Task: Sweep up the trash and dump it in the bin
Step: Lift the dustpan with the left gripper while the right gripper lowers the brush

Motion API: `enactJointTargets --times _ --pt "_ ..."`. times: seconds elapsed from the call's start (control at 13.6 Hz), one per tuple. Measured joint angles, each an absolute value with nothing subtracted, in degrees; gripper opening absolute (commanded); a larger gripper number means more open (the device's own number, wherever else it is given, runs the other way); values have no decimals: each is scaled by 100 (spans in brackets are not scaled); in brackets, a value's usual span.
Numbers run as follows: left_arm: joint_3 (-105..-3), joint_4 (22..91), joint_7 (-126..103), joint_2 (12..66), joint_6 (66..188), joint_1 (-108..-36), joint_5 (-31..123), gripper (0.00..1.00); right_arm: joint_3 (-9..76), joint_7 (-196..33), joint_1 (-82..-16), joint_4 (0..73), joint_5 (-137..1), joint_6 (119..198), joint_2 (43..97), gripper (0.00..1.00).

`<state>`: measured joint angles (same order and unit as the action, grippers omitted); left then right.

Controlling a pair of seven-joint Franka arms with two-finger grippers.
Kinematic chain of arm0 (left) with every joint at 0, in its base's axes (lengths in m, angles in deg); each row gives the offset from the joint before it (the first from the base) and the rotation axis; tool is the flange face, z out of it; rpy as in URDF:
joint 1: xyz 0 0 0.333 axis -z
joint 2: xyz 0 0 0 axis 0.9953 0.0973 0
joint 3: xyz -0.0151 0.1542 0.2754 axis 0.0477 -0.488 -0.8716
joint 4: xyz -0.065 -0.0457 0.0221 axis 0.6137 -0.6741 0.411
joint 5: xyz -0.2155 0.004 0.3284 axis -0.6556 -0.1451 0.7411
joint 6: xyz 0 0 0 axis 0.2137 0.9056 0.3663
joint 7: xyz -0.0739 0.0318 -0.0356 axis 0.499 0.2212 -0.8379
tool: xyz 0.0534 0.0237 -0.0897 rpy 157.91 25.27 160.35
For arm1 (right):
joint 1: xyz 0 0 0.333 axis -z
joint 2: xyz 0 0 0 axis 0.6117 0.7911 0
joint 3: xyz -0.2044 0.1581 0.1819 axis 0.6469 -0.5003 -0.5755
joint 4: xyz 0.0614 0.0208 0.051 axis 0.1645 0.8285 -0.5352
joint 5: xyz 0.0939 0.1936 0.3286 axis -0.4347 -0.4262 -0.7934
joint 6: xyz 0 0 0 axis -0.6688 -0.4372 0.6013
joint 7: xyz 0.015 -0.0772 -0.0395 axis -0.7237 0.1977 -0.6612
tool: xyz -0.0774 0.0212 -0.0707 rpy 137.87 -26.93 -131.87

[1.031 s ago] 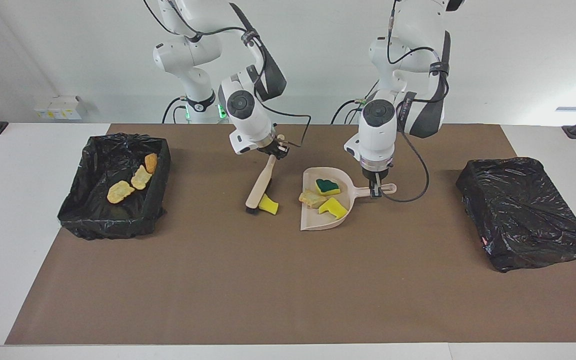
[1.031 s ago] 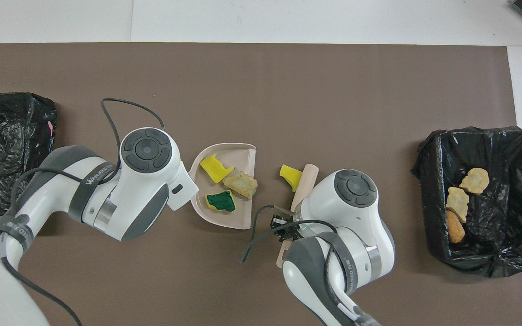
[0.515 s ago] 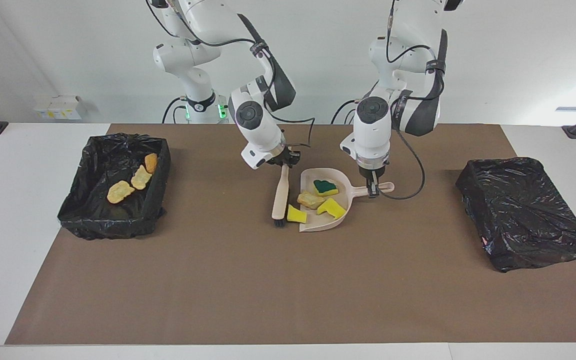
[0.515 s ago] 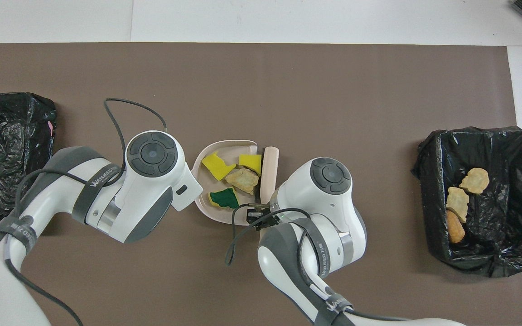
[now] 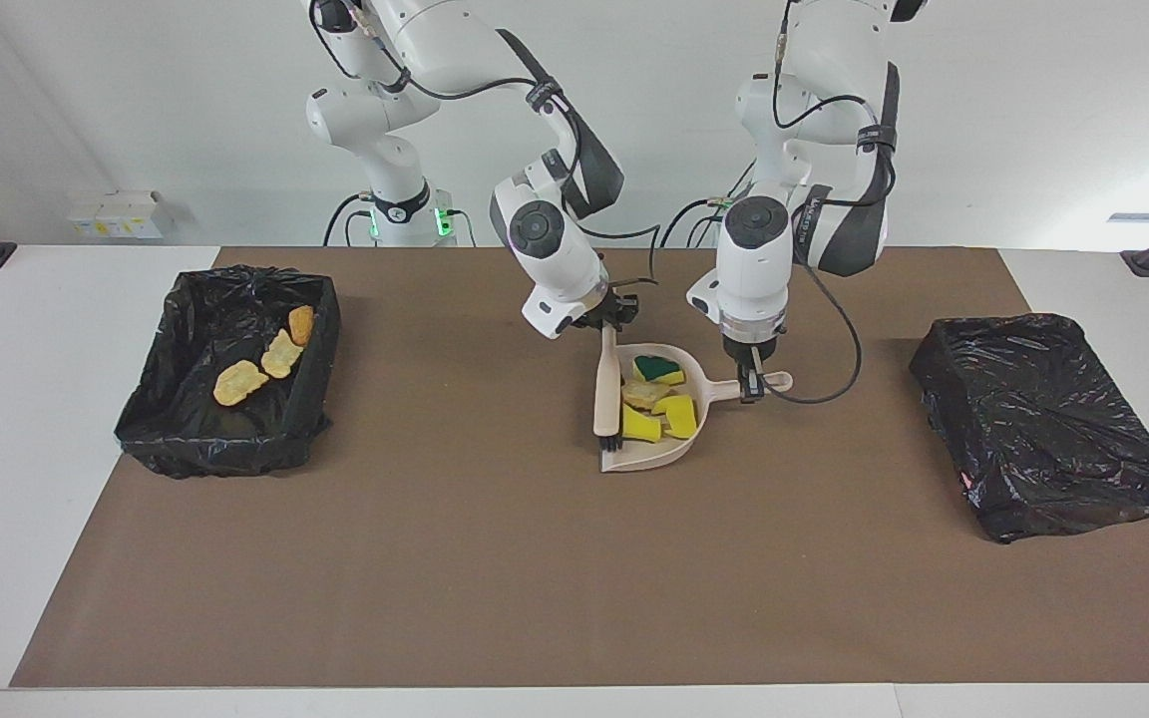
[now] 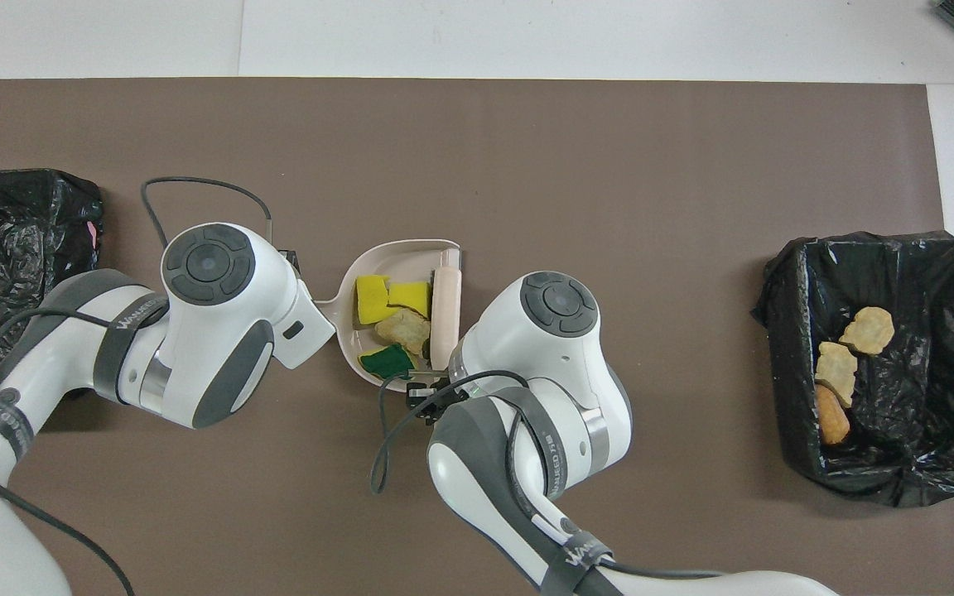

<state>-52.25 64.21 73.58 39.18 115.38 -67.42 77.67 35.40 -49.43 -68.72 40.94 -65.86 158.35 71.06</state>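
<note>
From the facing view, the left gripper (image 5: 749, 382) pinched the dustpan (image 5: 686, 444) handle, and the right gripper (image 5: 610, 321) was clamped on the brush (image 5: 606, 391), whose bristles rested at the pan's open mouth. Four trash scraps (image 5: 656, 402) lay crowded inside; a careless lift or tilt toward the mouth could probably spill them. The covered bin (image 5: 1043, 424) hid its contents.

From overhead, both wrists covered the fingertips. More scraps lay in the open bin (image 6: 924, 463) at the right arm's end.

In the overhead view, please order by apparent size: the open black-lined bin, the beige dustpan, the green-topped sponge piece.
1. Open black-lined bin, largest.
2. Beige plastic dustpan.
3. Green-topped sponge piece, smallest.
</note>
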Motion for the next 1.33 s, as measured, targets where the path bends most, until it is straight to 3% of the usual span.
enactJointTargets --times 0.44,0.81,1.03,1.33 --pt "-5242 6400 8229 3916 11650 -7202 6902 0 3545 -3669 -6859 3900 -5756 15691 7105 0" --pt "-5257 6235 8377 3885 11608 -7416 6823 0 3568 -3608 -6807 3853 -5717 15070 7060 0" --pt "-5288 5872 8378 3865 11163 -7576 6822 0 3521 -3527 -6893 4141 -5714 14954 6853 0" --pt "-5316 5647 8390 3858 10918 -8061 6823 0 3479 -3241 -7517 4860 -5744 15164 6358 0"
